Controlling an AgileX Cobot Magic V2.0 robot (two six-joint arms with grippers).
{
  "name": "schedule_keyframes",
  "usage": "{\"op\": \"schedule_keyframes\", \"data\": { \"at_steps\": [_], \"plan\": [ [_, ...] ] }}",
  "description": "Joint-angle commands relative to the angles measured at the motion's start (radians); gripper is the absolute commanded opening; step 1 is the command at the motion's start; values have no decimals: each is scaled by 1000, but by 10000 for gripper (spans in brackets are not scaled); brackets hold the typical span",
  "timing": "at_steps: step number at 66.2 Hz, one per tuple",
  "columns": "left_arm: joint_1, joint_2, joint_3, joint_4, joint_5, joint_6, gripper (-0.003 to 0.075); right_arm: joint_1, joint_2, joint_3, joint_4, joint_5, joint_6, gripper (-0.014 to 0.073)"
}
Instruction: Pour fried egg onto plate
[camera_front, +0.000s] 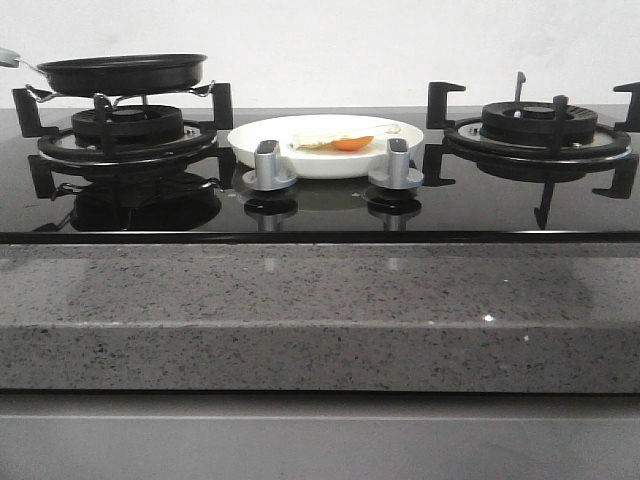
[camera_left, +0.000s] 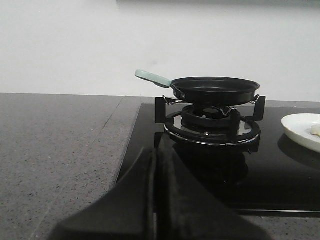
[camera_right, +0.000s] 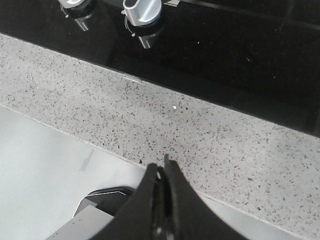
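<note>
2 black grippers show only in their own wrist views, none in the front view. Left gripper (camera_left: 154, 200): jaws pressed together, nothing between them, low over the edge where the grey speckled stone counter (camera_front: 320, 300) meets the glossy black glass hob (camera_front: 320, 205). Right gripper (camera_right: 161, 200): jaws also closed with nothing held, above the counter's front edge, with pale grey cabinet front below it.

Past the counter, on the hob, 2 silver cylindrical control knobs: left knob (camera_front: 267, 165) and right knob (camera_front: 397, 163), side by side at the hob's centre. Just behind the knobs, round shallow white plate (camera_front: 315, 140) resting flat on the glass between the 2 burners. Small flat fried egg with pale white and orange yolk (camera_front: 345, 141) lies on the plate; yolk sits toward the plate's front, partly hidden by the rim.

Left black gas burner with pan supports (camera_front: 125, 135) carries a round black frying pan (camera_front: 122, 72), upright, level; its pale mint-green handle (camera_left: 152, 78) points to the robot's left. Pan's inside not visible. Right black gas burner (camera_front: 538, 125) has nothing on it. White wall behind
</note>
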Motion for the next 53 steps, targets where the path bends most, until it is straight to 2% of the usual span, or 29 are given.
{"op": "schedule_keyframes", "data": {
  "at_steps": [1, 12, 19, 35, 53],
  "plan": [
    [-7, -14, 3, -9, -90, -10, -20, -2, -7, -23, 9, -44, -7, -67],
    [-7, -14, 3, -9, -90, -10, -20, -9, -22, -21, -30, -64, -11, -67],
    [-7, -14, 3, -9, -90, -10, -20, -56, -91, 27, -89, -179, -12, -67],
    [-7, -14, 3, -9, -90, -10, -20, -219, -379, 327, -176, -570, -15, -67],
    [-7, -14, 3, -9, -90, -10, -20, -353, -703, 698, -184, -773, -15, -67]
  ]
}}
